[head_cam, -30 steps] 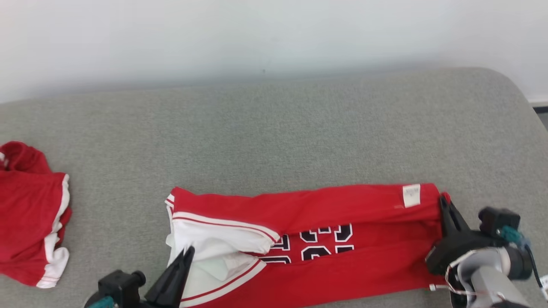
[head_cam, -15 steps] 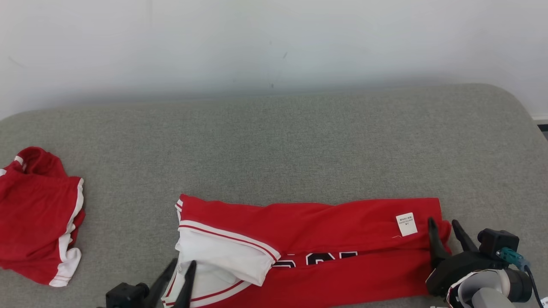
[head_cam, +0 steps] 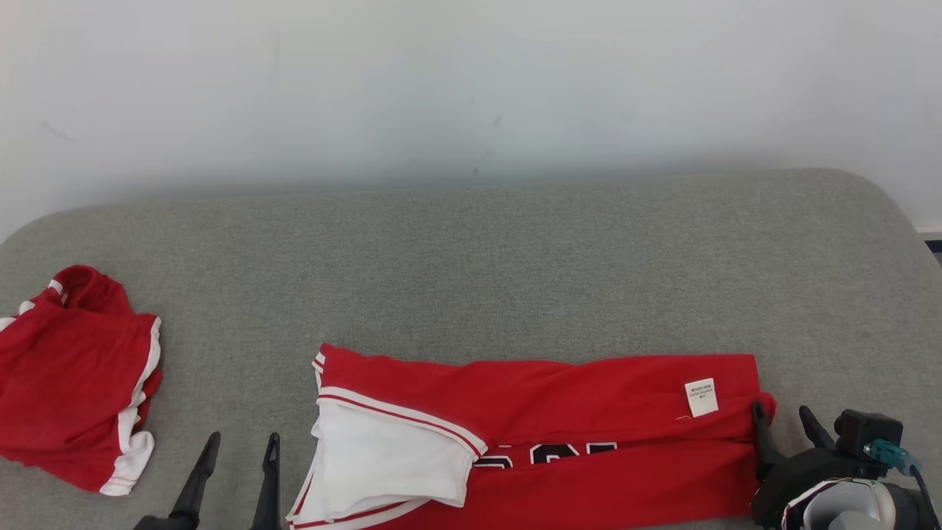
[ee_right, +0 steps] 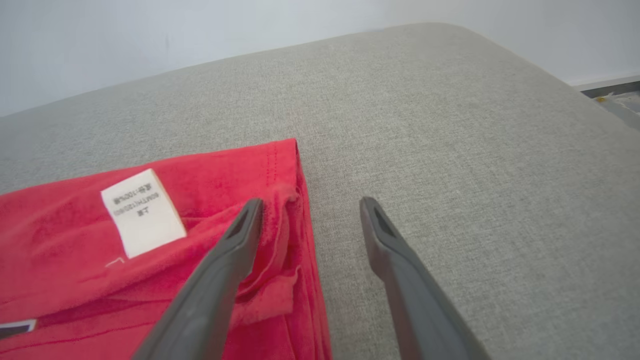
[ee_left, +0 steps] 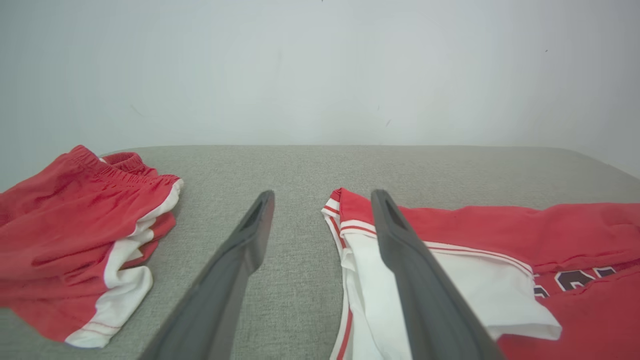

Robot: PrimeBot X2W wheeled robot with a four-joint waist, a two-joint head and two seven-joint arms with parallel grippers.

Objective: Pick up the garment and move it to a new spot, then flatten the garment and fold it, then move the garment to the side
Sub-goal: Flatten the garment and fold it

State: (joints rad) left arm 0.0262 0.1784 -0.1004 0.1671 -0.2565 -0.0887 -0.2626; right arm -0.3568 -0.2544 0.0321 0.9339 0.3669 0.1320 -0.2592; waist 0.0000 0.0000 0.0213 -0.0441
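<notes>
A red garment (head_cam: 589,390), folded into a long band, lies along the near edge of the grey padded bench (head_cam: 515,258), from the middle toward the right. Its far edge runs straight, and behind it the bench stretches bare to the white wall (head_cam: 441,88), with a bare strip and a rounded corner to the right. At the band's left end a white panel with red-and-white trim is turned back over the red cloth. Black numerals outlined in white peep from the lengthwise fold, too hidden to read. A white label (head_cam: 700,397) sits near the right end, its print too small to make out. The right pincer (head_cam: 781,421) stands apart at that end, 1 finger over the cloth and the other over bare bench, gripping nothing. The left pincer (head_cam: 241,450), also apart and empty, hovers just left of the garment. Red shorts (head_cam: 66,383) with white trim lie crumpled well apart at the bench's left edge.
</notes>
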